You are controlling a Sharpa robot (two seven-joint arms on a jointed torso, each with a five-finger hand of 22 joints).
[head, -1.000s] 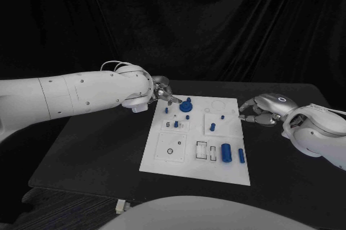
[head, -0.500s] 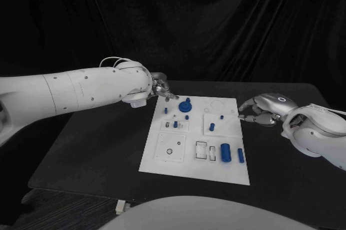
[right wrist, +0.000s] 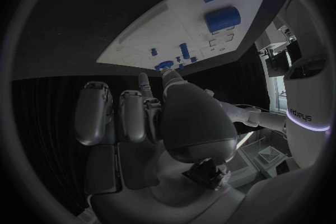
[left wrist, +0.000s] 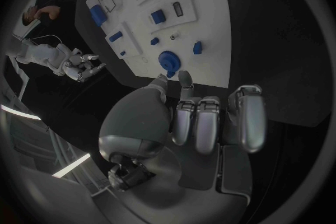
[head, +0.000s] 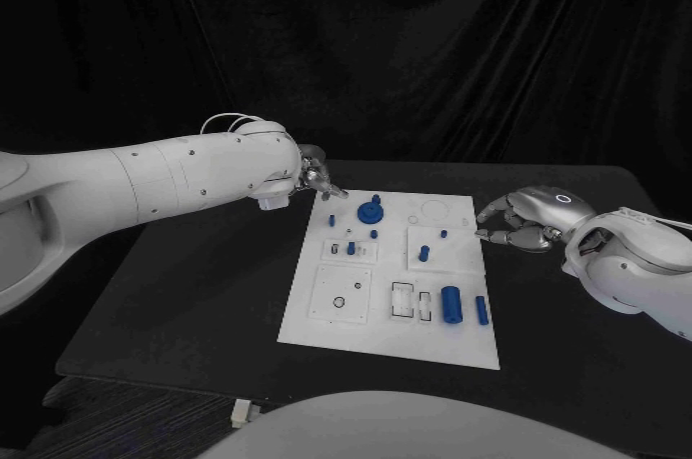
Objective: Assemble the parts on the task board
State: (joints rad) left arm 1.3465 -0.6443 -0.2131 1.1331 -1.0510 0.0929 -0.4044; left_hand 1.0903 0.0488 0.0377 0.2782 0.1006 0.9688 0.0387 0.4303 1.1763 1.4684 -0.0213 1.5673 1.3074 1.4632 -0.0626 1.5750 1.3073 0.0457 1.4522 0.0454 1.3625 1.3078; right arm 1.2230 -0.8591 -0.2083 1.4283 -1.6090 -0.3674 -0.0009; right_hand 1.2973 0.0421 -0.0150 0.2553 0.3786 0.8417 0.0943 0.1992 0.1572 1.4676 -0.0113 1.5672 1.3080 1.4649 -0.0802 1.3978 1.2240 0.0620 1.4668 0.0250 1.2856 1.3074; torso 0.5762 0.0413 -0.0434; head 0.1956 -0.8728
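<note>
The task board (head: 392,309) lies in the middle of the black table (head: 188,299). Small blue parts stand on it, among them a round blue part (head: 372,214) near the far left corner (the largest there). The left hand (head: 320,176) hangs just beyond that corner, fingers curled together on nothing. The right hand (head: 522,221) sits beside the board's right edge, likewise curled in on nothing.
</note>
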